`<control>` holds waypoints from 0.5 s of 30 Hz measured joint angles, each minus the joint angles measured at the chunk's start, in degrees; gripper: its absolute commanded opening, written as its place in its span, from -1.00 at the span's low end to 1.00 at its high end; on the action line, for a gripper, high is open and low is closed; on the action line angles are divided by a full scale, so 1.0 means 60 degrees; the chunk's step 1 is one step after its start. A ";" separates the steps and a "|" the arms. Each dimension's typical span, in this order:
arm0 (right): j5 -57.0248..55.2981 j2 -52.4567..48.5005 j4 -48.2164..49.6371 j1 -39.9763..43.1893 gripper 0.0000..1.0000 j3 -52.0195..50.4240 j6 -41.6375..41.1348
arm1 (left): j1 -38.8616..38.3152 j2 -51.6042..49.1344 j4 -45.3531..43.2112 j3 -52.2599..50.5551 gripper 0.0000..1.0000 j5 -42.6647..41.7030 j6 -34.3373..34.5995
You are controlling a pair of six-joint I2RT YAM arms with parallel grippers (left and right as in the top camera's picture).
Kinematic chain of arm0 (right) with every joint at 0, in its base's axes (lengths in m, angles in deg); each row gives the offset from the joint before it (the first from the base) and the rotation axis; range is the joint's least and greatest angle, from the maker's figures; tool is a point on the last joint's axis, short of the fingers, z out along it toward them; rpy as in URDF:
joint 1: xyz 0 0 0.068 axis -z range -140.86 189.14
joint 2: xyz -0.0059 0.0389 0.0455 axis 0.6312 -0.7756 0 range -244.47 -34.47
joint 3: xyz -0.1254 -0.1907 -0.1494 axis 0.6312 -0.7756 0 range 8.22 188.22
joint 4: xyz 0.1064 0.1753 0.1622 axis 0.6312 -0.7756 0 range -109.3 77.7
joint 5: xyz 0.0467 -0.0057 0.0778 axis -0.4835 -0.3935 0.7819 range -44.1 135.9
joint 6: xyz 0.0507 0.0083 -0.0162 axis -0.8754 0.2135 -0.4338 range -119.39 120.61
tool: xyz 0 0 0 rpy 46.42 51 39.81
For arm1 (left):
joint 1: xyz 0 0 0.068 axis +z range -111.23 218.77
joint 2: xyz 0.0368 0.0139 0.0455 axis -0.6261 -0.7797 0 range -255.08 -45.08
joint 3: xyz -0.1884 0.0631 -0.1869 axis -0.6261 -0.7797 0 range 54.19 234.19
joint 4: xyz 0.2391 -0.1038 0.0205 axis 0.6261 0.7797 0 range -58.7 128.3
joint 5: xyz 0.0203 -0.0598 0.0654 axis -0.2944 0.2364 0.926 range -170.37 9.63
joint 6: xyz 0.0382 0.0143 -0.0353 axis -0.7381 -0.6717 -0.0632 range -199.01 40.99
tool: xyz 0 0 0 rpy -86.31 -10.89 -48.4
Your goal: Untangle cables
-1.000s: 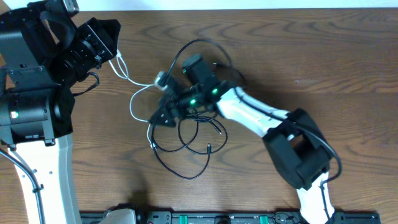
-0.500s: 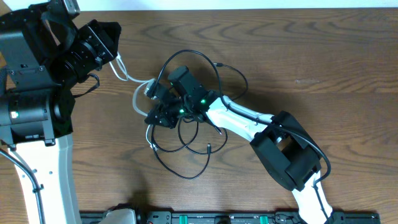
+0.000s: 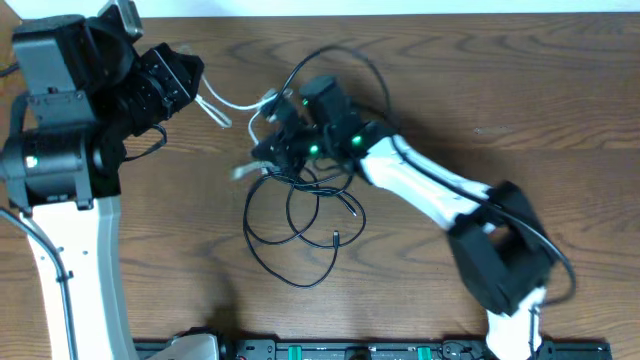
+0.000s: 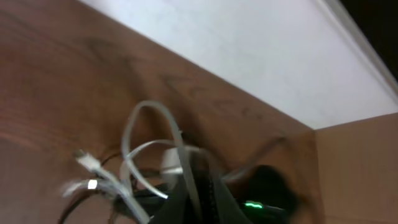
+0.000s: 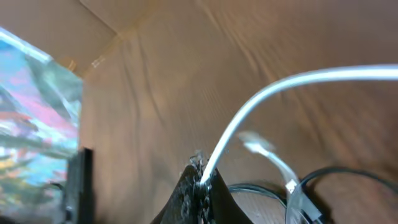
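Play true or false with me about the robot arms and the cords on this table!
1. The right pincer is pinching the white cable. True.
2. The black cables lie in neat straight lines. False: they lie in loose, overlapping loops on the table.
3. The table is brown wood. True.
4. The left pincer is wide open and empty. False: it is shut, and the white cable comes out of it.
5. A red cable is mixed in with the others. False: only black cables and a white one can be seen.
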 measured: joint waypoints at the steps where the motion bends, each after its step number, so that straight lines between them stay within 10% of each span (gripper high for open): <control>1: 0.0004 0.0299 -0.0186 0.0058 -0.98 0.0000 0.0000 | 0.0000 -0.0040 0.0044 0.0000 -0.85 0.0004 -0.0007; 15: 0.1395 0.1599 -0.1450 0.1155 -0.98 0.0004 0.0510 | -0.0885 -0.0350 0.0386 0.0000 -0.85 0.0095 -0.0444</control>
